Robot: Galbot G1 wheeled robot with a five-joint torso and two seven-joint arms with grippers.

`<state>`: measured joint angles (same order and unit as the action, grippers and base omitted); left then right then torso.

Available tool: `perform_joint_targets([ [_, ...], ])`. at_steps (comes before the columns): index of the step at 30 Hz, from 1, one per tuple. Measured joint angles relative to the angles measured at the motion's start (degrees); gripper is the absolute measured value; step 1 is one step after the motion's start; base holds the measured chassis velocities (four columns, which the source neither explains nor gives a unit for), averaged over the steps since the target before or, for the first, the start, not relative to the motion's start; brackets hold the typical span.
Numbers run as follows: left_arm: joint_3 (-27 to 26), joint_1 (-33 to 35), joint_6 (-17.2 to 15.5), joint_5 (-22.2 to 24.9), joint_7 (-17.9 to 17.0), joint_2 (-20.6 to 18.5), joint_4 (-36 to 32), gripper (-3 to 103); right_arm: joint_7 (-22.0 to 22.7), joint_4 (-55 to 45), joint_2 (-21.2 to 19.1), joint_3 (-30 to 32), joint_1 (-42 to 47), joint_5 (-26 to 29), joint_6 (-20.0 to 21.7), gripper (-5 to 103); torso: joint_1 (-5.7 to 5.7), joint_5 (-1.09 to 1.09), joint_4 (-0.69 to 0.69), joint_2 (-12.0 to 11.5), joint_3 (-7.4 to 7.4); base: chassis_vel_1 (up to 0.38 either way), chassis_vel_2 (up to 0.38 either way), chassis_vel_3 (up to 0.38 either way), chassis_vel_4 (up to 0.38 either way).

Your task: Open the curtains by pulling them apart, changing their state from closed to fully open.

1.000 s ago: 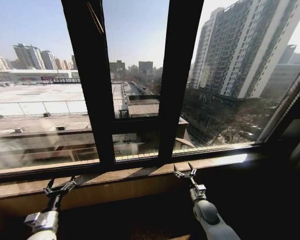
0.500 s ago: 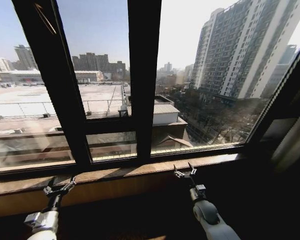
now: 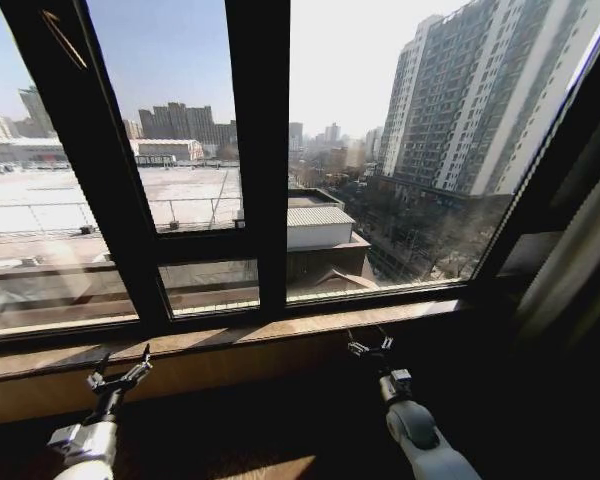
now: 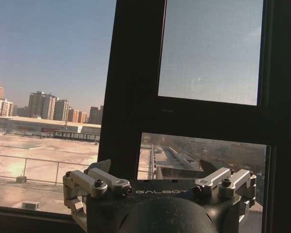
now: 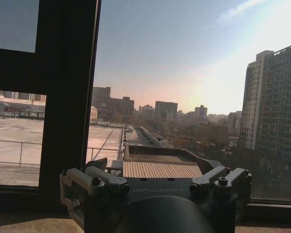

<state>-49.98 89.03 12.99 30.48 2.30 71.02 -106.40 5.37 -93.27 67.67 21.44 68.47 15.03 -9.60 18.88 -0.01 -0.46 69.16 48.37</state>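
A pale fold of the curtains [image 3: 577, 262] hangs at the far right edge of the head view, bunched beside the dark window frame [image 3: 258, 150]. The glass ahead is uncovered. My left gripper [image 3: 120, 371] is held low in front of the wooden sill [image 3: 230, 340], open and holding nothing. My right gripper [image 3: 370, 346] is held low just below the sill, open and holding nothing, well left of the curtain fold. In each wrist view the gripper [image 4: 157, 171] [image 5: 155, 173] faces the window, and neither touches any fabric.
The sill runs across the head view, with a dark wall below it. Thick black mullions [image 3: 80, 170] divide the glass. The right corner beside the curtain fold is dark. Rooftops and a tall building [image 3: 470, 100] lie outside.
The whole head view has swung to the right, so the window mullions sit farther left. The pale curtain fold at the right edge has come further into view. Both arms keep their pose.
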Motion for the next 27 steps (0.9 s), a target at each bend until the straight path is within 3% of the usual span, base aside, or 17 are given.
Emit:
perform_joint_targets([
  [12, 0.0, 0.0, 0.0, 0.0, 0.0, 0.0, 0.0, 100, 0.0, 0.0, 0.0, 0.0, 0.0, 0.0, 0.0, 100, -0.05, -0.01, 0.0, 0.0, -0.02, 0.245, -0.35, -0.254, 0.362],
  [27, 0.0, 0.0, 0.0, 0.0, 0.0, 0.0, 0.0, 100, 0.0, 0.0, 0.0, 0.0, 0.0, 0.0, 0.0, 100, -0.02, 0.03, -0.03, 0.0, -0.01, -0.003, -0.342, 0.014, 0.34],
])
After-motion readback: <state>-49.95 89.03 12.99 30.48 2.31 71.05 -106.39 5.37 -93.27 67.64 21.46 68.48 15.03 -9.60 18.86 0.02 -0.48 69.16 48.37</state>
